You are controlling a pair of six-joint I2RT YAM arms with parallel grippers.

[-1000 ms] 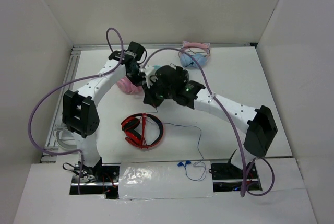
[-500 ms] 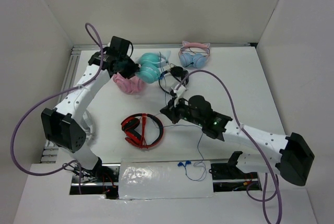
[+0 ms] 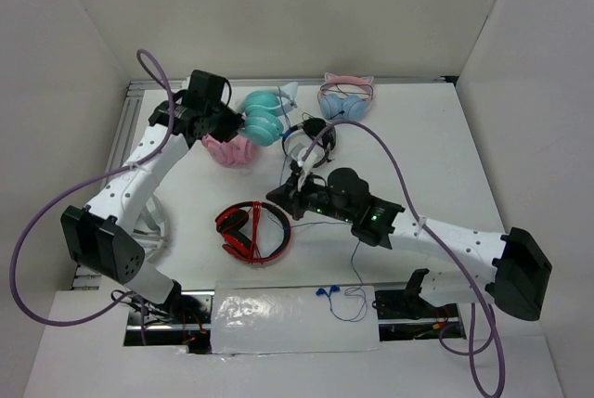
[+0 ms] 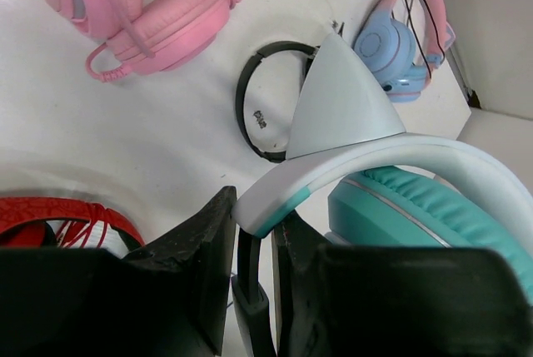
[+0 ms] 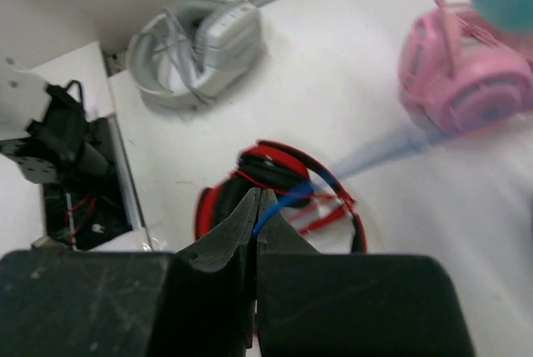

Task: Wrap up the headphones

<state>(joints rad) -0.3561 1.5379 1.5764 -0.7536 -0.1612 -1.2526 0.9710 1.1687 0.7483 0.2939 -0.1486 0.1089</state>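
The teal headphones (image 3: 263, 118) with a white headband (image 4: 391, 157) and a pale cat ear (image 4: 337, 99) hang at the back middle of the table. My left gripper (image 3: 232, 122) is shut on the headband's end (image 4: 260, 205). Their thin blue cable (image 3: 355, 254) trails down to a plug near the front edge. My right gripper (image 3: 283, 194) is shut on the blue cable (image 5: 283, 199), above the red headphones (image 5: 279, 178); the cable runs blurred up to the right.
Pink headphones (image 3: 230, 149) lie under the left gripper. A light-blue pair with pink ears (image 3: 344, 96) sits at the back. A black pair (image 3: 311, 143) lies in the middle, red ones (image 3: 252, 231) nearer front. A white-grey pair (image 5: 196, 45) lies by the left rail.
My right gripper has moved slightly forward with the cable, now above the red headphones. My left arm has shifted a little, still holding the teal headphones.
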